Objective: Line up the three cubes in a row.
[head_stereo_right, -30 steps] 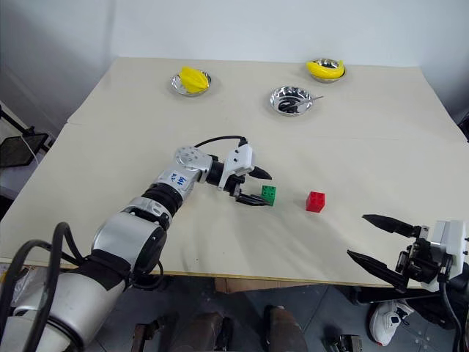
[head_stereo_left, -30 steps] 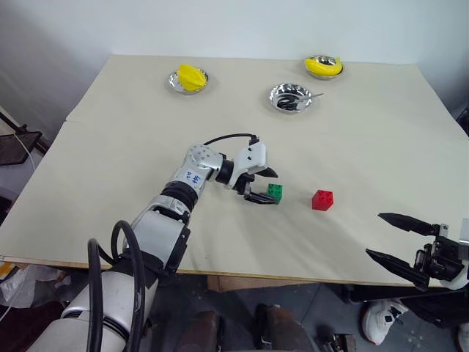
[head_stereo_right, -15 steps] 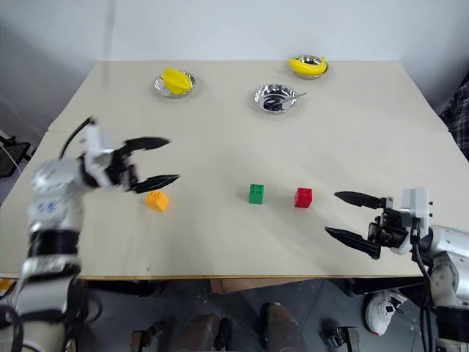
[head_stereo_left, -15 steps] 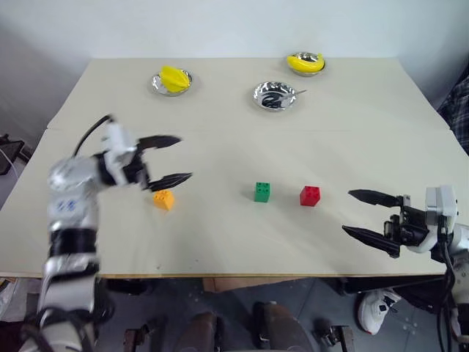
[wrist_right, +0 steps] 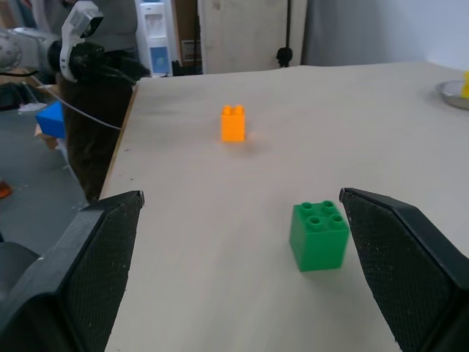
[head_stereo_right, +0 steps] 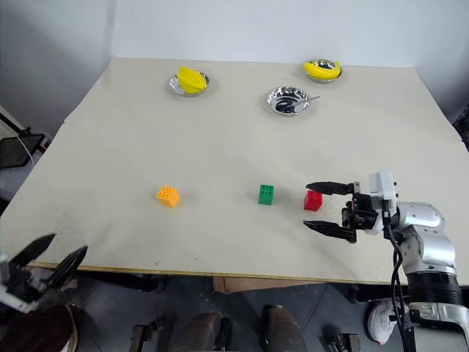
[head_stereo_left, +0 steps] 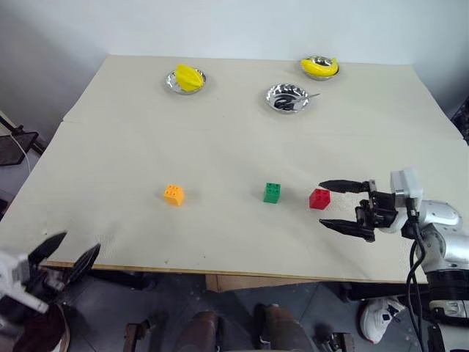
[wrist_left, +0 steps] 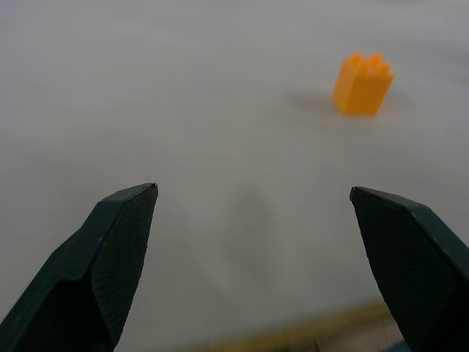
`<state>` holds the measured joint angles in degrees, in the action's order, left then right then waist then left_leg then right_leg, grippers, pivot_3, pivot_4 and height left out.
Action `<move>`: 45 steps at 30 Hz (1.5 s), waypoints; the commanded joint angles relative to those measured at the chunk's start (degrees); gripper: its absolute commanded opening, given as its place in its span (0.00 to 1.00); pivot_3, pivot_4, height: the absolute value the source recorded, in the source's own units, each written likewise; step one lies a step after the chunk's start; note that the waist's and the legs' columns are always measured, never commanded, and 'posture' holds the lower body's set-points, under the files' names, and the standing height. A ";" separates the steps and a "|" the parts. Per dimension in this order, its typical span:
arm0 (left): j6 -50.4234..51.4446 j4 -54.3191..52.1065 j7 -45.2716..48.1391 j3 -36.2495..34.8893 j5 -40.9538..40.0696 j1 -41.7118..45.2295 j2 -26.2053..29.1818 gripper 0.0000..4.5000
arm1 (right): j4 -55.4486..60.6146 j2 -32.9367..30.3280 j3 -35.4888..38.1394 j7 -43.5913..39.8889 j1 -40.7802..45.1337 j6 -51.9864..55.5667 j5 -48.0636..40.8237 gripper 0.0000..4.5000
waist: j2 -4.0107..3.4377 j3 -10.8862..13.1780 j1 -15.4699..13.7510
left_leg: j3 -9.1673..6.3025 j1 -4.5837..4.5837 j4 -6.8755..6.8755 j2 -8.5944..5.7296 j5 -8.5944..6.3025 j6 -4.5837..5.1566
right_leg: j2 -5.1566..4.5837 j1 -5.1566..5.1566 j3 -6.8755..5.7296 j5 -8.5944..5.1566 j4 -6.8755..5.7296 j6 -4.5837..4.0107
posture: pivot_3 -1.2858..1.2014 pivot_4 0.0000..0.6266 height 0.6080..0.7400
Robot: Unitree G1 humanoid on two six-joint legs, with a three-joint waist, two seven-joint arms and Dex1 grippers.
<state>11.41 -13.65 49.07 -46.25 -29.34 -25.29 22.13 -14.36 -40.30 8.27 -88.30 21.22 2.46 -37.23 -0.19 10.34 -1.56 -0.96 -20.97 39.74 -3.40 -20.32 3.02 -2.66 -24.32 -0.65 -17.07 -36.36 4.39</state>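
Observation:
On the beige table (head_stereo_left: 220,139) stand an orange cube (head_stereo_left: 174,194), a green cube (head_stereo_left: 272,193) and a red cube (head_stereo_left: 319,199), roughly in one line, the orange one far off to the left. My right gripper (head_stereo_left: 321,204) is open and points left, with the red cube between its fingertips as seen from above. The right wrist view has the green cube (wrist_right: 319,235) just ahead of the right gripper (wrist_right: 240,196) and the orange cube (wrist_right: 233,122) beyond. My left gripper (head_stereo_left: 80,241) hangs open at the table's front left corner, holding nothing. The left wrist view looks across at the orange cube (wrist_left: 362,83).
At the back stand three silver bowls: one with a yellow fruit (head_stereo_left: 186,78), a middle bowl (head_stereo_left: 288,97), and another with a yellow fruit (head_stereo_left: 320,67). The table's front edge (head_stereo_left: 220,273) runs beneath my left gripper's fingers.
My left gripper left the green cube, opened wide and swung back left, to the table's front edge, uncovering the orange cube. My right gripper moved left up to the red cube.

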 commanded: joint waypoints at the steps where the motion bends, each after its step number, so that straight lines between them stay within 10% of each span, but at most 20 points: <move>1: -1.80 -4.80 -1.85 1.31 -1.60 -3.39 -2.39 0.99 | -1.23 -1.36 -0.02 -4.20 1.57 -1.46 -1.11 1.00 | 0.00 0.00 0.08 | 0.02 0.01 -0.01 0.00 -0.02 0.03 | 0.00 0.03 0.02 -0.01 0.06 -0.02 | 0.52 0.24 1.00; 27: 12.20 6.84 -21.69 34.76 11.23 33.45 1.53 0.99 | 2.68 -2.39 2.91 -0.10 -5.16 -4.10 -0.68 1.00 | -0.10 -0.07 0.14 | 0.01 -0.03 0.00 -0.01 0.10 -0.22 | 0.06 -0.15 -0.02 0.05 -0.22 0.01 | 0.52 0.24 1.00; 37: 10.86 8.84 -21.01 35.79 10.71 35.13 0.42 0.35 | 5.56 -1.84 4.16 1.79 -9.16 -3.42 -0.41 1.00 | -0.10 -0.07 0.03 | 0.01 -0.05 0.08 -0.01 0.10 -0.22 | 0.06 -0.14 -0.02 0.05 -0.26 0.01 | 0.52 0.24 1.00; 45: -1.06 17.66 8.38 42.16 8.34 44.17 11.33 0.33 | 6.93 -3.64 7.76 3.18 -14.11 -2.99 -0.36 1.00 | -0.10 -0.07 -0.12 | -0.03 -0.08 0.15 -0.01 0.10 -0.22 | 0.05 -0.14 -0.05 0.05 -0.27 0.01 | 0.52 0.24 1.00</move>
<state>14.58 2.74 48.06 -5.29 -19.06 16.02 31.58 -9.05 -42.57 13.28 -85.37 7.91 -0.61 -36.96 -0.29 10.26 -1.68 -1.00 -21.09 39.91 -3.42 -20.22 2.80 -2.61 -24.46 -0.74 -17.02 -36.61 4.40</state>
